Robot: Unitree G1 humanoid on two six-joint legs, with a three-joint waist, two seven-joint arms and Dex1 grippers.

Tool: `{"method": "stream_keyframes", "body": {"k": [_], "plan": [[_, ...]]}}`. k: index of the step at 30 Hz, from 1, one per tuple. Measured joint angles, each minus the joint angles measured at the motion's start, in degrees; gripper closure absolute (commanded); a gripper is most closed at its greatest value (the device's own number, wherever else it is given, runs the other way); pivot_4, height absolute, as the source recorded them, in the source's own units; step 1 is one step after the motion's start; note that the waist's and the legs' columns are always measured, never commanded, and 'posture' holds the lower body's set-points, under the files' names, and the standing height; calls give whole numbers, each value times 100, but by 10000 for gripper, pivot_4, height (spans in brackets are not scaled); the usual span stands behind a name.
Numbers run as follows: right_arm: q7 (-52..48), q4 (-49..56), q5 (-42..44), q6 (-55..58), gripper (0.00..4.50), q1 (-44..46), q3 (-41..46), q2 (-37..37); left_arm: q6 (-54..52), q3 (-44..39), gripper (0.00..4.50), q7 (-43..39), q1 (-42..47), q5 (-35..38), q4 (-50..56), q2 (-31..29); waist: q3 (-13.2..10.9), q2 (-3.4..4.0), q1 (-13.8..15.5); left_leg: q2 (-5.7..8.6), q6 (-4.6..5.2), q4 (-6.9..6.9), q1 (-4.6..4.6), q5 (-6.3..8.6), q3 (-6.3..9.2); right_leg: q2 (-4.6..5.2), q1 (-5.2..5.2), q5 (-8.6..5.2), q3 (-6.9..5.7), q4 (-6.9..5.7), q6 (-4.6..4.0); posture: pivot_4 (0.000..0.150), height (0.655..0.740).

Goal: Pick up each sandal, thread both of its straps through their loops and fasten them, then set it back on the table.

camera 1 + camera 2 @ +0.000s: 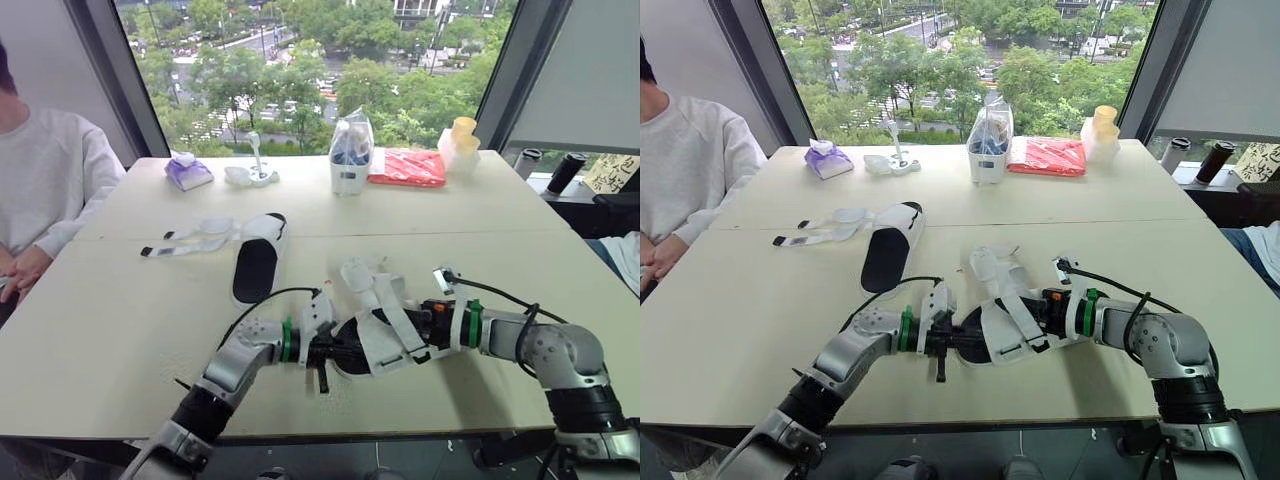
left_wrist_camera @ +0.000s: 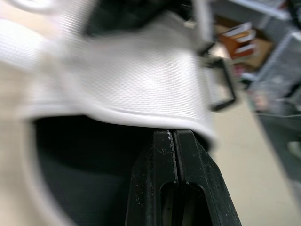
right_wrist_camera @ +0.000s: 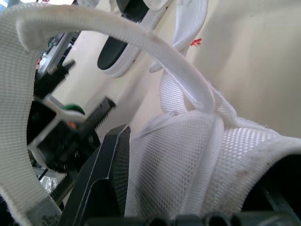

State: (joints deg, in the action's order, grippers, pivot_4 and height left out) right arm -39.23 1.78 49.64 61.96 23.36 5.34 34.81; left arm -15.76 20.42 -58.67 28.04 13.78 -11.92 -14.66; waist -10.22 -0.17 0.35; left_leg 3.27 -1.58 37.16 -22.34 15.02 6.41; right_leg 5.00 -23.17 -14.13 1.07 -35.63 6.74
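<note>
Working on held sandal (image 1: 375, 338), low over the table (image 1: 120, 330) near the middle of its front edge; cannot tell if lifted or resting. Met from the right by right claw (image 1: 428, 325), part open at the white mesh upper. Met from the left by left claw (image 1: 333, 352), fingers pressed together, tips at the rim of the mesh; cannot tell whether anything is pinched. Straps (image 1: 392, 305) draped loose over the top, not fastened, with black loop (image 2: 221, 84) hanging at the mesh edge. Probably light, soft in upper and straps, stiffer in the sole. Floppy strap ends likely to slip, so best pinched near the tip and fed through the loop while bracing the sole. Second sandal (image 1: 258, 262) lying flat farther toward the back edge, left of the middle, with unfastened straps (image 1: 190, 240) spread sideways, not yet handled.
</note>
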Motion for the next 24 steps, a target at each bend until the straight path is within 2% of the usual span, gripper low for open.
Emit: {"method": "stream_keyframes", "body": {"k": [5, 15, 20, 24], "plan": [[-238, 24, 11, 117, 21683, -228, 167, 408, 513, -106, 45000, 400, 206, -205, -487, 53, 0, 0, 32, 2, 0, 0, 0, 0, -1, 3, 1, 0, 1, 0, 1, 1500, 7400], [-535, 67, 151, 309, 21683, -850, 1369, 1392, 722, -150, 45000, 405, 253, -206, -715, 111, 2, 4, 37, 2, 0, 6, 2, 0, -5, 3, 5, 1, 3, -4, 2, 1500, 7400], [-1127, 1471, 1259, 1109, 21683, -1867, 2261, 2056, 727, -150, 45000, 363, 237, -206, -689, 92, 3, 7, 40, -2, 1, 1, 0, 0, 1, 0, 5, -1, -2, -5, 6, 1500, 7400], [-1107, 2436, 1804, 1356, 21683, -2764, 2426, 1920, 749, -121, 45000, 354, 246, -302, -653, 57, 3, 0, 33, -3, 0, 3, 2, 1, -4, 0, 8, -2, 0, -2, 6, 1500, 7400]]}}
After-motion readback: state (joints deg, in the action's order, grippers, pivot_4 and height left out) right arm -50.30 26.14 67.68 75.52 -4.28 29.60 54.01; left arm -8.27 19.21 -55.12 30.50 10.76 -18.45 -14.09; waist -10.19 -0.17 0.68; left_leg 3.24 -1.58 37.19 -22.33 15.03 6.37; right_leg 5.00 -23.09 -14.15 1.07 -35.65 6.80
